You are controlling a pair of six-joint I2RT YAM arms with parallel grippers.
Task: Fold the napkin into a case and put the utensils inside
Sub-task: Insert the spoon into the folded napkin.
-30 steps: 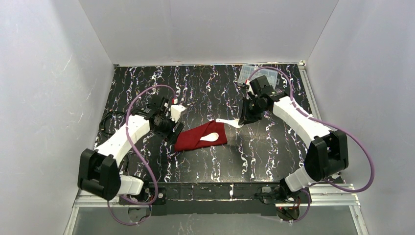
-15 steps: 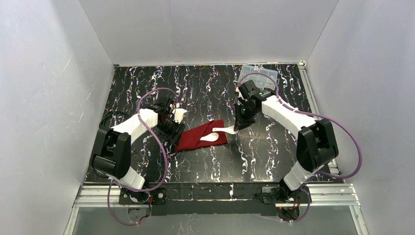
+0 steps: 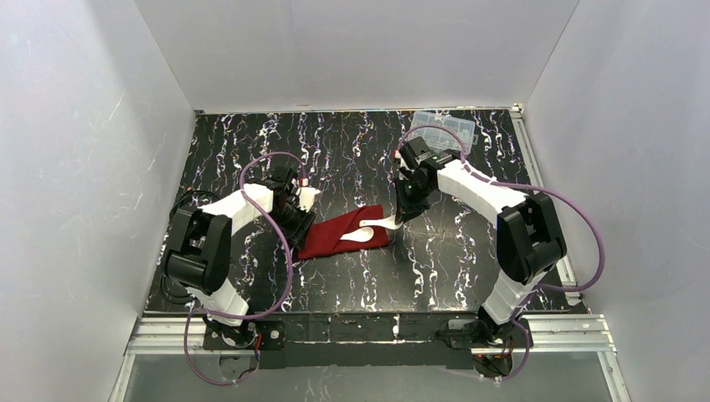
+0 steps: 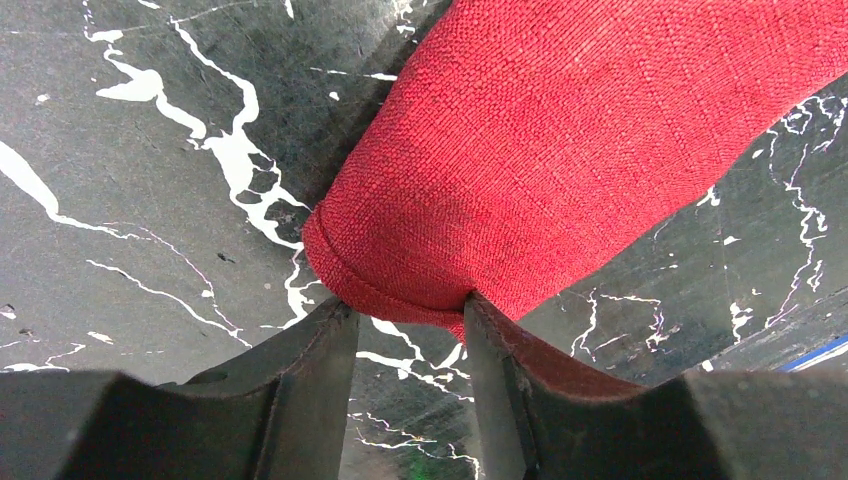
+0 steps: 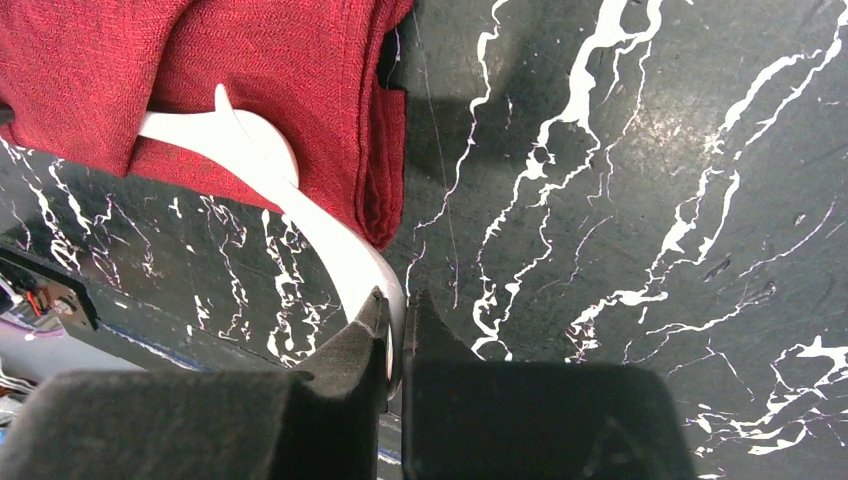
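Red cloth, folded into the oblong case [image 3: 339, 238], lies on the tabletop [image 3: 352, 151] at the centre of the top view, running from lower left up to the right. A loose utensil [image 3: 361, 236] rests at its right, open end, white head on the cloth. The held utensil [image 3: 385, 222] crosses just above it, with its thin handle over the case's right part. In the right wrist view the two white shapes overlap and you cannot separate them cleanly.

Your right claw [image 5: 398, 300] is clenched on the held utensil's wide head end. Your left claw [image 4: 405, 305], at the case's lower left end, has the rounded fold pinched between its tips, which touch the cloth on both sides. How firm that hold is, you cannot tell.

What could go wrong, as a judgement:
- The handle tip may catch the layered edge and shove the case along instead of sliding in, since the left hold takes only the end of the fold.
- A push could bunch or open the layers.
- With only the head's edge in the right claw, the utensil could pivot or slip out.
- It could also knock the loose utensil off the cloth.

No brand, label or writing can be read anywhere, including on the clear box [image 3: 444, 126] at the upper right.
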